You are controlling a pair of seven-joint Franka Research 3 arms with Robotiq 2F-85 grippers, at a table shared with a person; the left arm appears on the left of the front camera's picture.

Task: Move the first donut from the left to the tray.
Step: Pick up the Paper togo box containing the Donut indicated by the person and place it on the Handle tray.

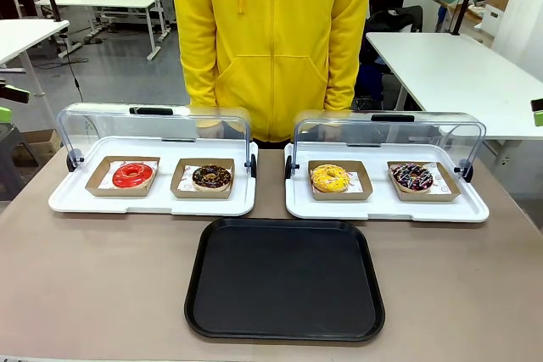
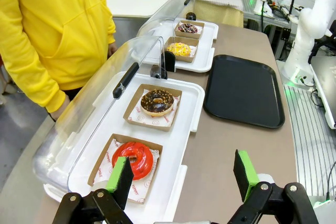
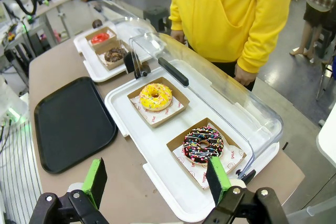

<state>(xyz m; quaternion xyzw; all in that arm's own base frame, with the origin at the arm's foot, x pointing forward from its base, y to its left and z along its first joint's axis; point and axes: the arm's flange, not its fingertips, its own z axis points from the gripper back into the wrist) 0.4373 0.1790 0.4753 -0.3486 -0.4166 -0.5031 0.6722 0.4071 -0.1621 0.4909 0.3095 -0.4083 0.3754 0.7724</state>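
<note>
Glossy red glaze is seen on the first donut from the left (image 2: 134, 160), a smooth ring set on white paper in a shallow square holder of brown cardboard (image 2: 100, 167). It is found just beyond and below the left gripper (image 2: 184, 174), partly hidden by the green pad (image 2: 119, 178) at the picture's left of that wrist view. The left gripper's jaws are held spread wide, with nothing between them and nothing touched. The holder is carried by a white display tray (image 2: 181, 140) whose clear curved lid (image 2: 89, 114) is swung open on the far side from the gripper. A chocolate-glazed donut (image 2: 157, 102) with pale flecks is placed farther ahead on the same white tray.

The tray (image 2: 244, 90), flat matte black plastic with rounded corners and a low rim, is laid bare on the brown table (image 2: 231, 150) ahead of the gripper's other finger, well apart from the red donut.

The right gripper (image 3: 156, 179) is likewise held spread and unloaded. A yellow-glazed donut (image 3: 155, 96) and a dark sprinkled donut (image 3: 203, 144) are seen ahead of it, with the black tray off to its side
</note>
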